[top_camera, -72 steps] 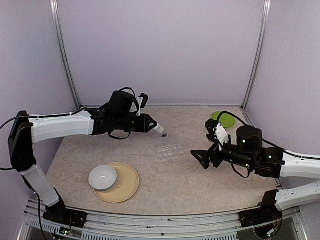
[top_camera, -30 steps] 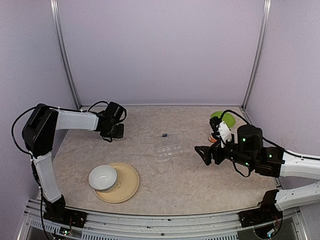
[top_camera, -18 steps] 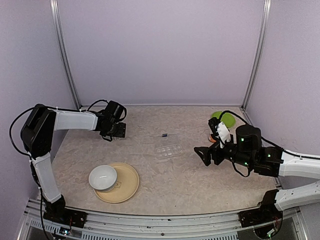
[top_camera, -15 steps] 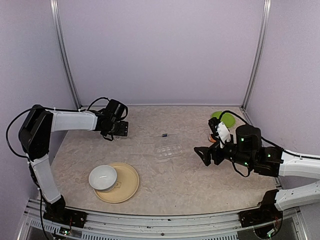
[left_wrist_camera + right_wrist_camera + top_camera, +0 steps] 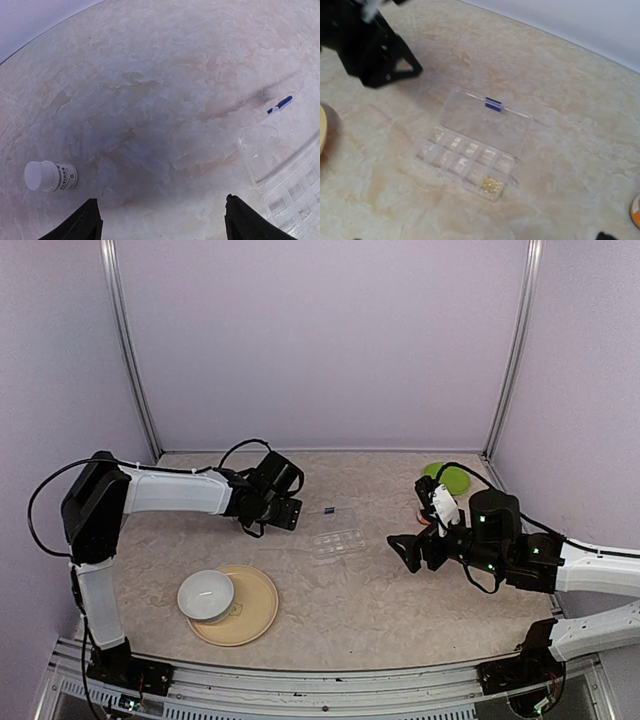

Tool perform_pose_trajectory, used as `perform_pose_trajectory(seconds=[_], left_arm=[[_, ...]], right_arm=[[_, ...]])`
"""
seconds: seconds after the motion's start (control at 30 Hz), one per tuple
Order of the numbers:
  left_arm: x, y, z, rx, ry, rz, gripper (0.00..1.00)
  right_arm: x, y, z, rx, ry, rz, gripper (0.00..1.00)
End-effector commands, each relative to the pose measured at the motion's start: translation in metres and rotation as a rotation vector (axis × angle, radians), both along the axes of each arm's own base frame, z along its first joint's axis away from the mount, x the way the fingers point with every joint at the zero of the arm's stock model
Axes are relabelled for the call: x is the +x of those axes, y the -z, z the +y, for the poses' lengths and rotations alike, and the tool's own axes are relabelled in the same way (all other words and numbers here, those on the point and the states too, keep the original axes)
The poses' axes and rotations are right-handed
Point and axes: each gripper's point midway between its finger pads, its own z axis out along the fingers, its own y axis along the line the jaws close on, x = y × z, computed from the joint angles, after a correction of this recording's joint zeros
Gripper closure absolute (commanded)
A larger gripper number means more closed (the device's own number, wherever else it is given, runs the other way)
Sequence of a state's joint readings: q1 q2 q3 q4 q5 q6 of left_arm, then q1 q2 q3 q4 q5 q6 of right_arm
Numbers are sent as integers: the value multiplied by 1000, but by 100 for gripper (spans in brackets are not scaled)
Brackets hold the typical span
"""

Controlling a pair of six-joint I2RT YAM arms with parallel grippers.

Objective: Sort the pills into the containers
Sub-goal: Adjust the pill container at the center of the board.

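Pale table (image 5: 400,490) holds the clear box (image 5: 465,150), pills (image 5: 491,184) heaped in one corner slot; my left pincer (image 5: 161,215) and right pincer (image 5: 403,552) are both spread and empty, so I think I should reach in slowly, not bumping the box.

Glossy clear plastic pill box (image 5: 472,145) on matt mottled tabletop (image 5: 580,150).

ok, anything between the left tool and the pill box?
Nothing: only bare table between the left tool and the pill box, clearest in the top view; the left wrist view agrees.
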State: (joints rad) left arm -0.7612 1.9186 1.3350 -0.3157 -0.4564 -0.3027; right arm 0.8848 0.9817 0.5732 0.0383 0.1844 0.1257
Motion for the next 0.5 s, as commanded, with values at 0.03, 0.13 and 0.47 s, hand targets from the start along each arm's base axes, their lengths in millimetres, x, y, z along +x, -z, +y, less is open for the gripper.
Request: perform_pose_trajectory(seconds=[0.03,0.13,0.47], left_arm=[[-8,35,-20,73,68,80,18],[-16,48,-29,84,93,109,19],[-46,68,-57,79,204,178,19]], right_arm=[[1,-5,-4,21,13,4,0],[0,-6,-6,25,17,0,0],[2,-3,-5,19,21,1,0]])
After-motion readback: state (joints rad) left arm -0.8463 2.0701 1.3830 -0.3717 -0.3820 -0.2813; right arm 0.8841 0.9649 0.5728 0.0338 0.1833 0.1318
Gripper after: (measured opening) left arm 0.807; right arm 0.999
